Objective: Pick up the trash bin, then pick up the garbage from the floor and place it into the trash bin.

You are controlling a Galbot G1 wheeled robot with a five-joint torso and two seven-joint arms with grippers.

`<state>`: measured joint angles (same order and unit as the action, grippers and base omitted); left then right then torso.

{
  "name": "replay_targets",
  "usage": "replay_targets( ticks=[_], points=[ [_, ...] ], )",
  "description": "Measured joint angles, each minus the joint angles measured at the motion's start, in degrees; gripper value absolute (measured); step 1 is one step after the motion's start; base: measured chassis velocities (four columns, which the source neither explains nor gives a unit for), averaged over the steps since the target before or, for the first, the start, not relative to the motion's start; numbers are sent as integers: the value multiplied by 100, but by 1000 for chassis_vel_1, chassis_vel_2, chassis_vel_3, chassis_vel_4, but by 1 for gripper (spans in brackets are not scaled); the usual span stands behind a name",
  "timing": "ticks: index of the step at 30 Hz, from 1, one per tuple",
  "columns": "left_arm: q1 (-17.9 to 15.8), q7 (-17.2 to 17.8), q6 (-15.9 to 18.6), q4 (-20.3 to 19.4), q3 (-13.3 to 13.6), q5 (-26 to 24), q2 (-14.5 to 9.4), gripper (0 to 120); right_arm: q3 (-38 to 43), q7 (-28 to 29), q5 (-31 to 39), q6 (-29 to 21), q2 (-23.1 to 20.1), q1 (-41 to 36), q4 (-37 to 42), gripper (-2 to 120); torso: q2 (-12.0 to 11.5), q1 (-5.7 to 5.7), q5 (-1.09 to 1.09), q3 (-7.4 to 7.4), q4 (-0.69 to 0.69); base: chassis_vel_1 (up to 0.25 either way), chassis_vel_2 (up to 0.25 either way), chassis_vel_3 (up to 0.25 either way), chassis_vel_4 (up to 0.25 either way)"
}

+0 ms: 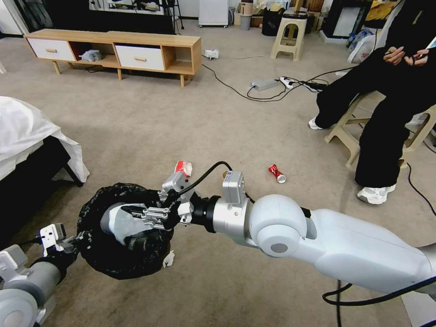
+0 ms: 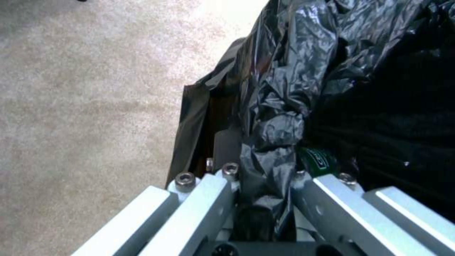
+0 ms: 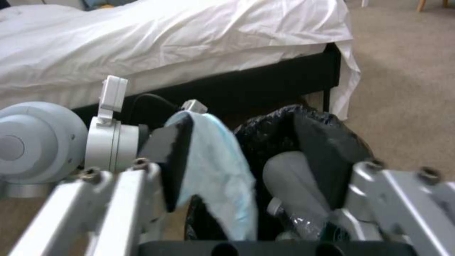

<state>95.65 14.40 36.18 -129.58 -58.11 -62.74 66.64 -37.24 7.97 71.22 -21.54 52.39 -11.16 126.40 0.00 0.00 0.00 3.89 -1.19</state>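
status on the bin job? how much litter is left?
Done: left claw holds the grey bin lined with black plastic bag by its rim; a green-labelled bottle lies inside. In hand: open right claw over the bin, white tissue clinging. Left: red-white wrapper, crushed red can.

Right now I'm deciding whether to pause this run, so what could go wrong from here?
The right end effector is open over the bin, yet the white tissue still drapes on one finger, so it may ride back out. The left end effector pinches only the bin's bag-covered rim, so the bin could slip or tilt. The can and wrapper remain on the carpet.
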Motion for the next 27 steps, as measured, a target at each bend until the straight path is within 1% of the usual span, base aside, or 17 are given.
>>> replay_targets(
  ticks=[1,3,4,6,7,9,10,12,27],
  points=[
    [0,0,0,0,0,0,0,1,0,0,0,0,0,0,0,60,0,0,0,0,0,0,0,0,0],
    [0,-3,0,-5,-4,1,7,1,-1,0,-1,-1,-9,-4,7,68,0,0,0,0,0,0,0,0,0],
    [0,-3,0,-5,-4,1,7,1,-1,0,-1,-1,-9,-4,7,68,0,0,0,0,0,0,0,0,0],
    [7,-7,-3,-16,-16,3,18,1,-1,-2,-15,-2,-22,-13,10,80,0,0,0,0,0,0,0,0,0],
    [7,-7,-3,-16,-16,3,18,1,-1,-2,-15,-2,-22,-13,10,80,0,0,0,0,0,0,0,0,0],
    [23,-8,-4,-44,-20,3,51,1,7,-9,-39,-1,-41,-46,15,93,0,0,0,0,0,0,0,0,0],
    [23,-8,-4,-44,-20,3,51,1,7,-9,-39,-1,-41,-46,15,93,0,0,0,0,0,0,0,0,0],
    [27,-9,-5,-67,-3,4,80,1,14,-14,-63,-1,-50,-72,15,99,0,0,0,0,0,0,0,0,0],
    [77,-10,-6,-139,17,30,189,1,55,-30,-170,9,-94,-204,-82,100,0,0,0,0,0,0,0,0,0]
  ],
)
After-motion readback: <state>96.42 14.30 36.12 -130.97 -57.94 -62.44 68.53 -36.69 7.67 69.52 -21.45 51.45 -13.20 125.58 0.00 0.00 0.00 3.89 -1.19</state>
